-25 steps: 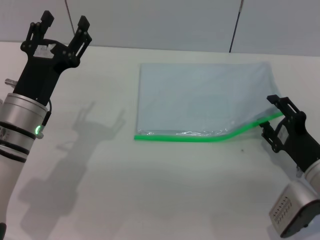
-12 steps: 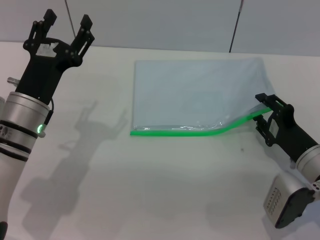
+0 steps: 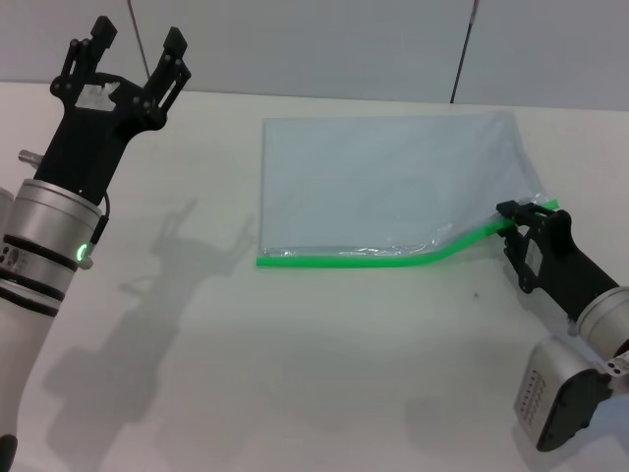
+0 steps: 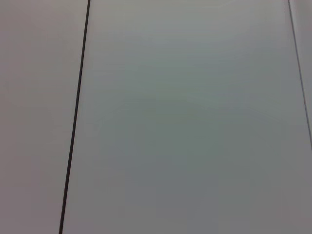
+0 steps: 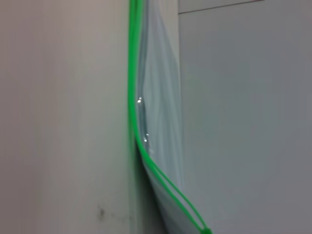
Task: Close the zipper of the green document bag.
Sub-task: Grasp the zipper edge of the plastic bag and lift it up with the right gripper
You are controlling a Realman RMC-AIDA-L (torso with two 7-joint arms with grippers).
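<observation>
The green document bag (image 3: 383,177) lies flat on the white table (image 3: 295,374), a pale translucent pouch. Its zipper (image 3: 344,261) is the bright green strip along the near edge, bending upward at its right end. There my right gripper (image 3: 510,228) is closing on the zipper, and a short green end shows beyond the fingers. In the right wrist view the zipper (image 5: 132,97) runs away from the camera, its two strips parted close to the gripper. My left gripper (image 3: 137,34) is held high at the far left, open and holding nothing.
Grey wall panels with a dark seam (image 3: 462,49) stand behind the table's far edge. The left wrist view shows only a plain pale surface with a dark seam line (image 4: 75,122). Bare tabletop lies between the bag and my left arm.
My right gripper has moved left along the zipper's right end. The bag shifted slightly left at first. A green end now shows past the fingers. The left arm barely moved.
</observation>
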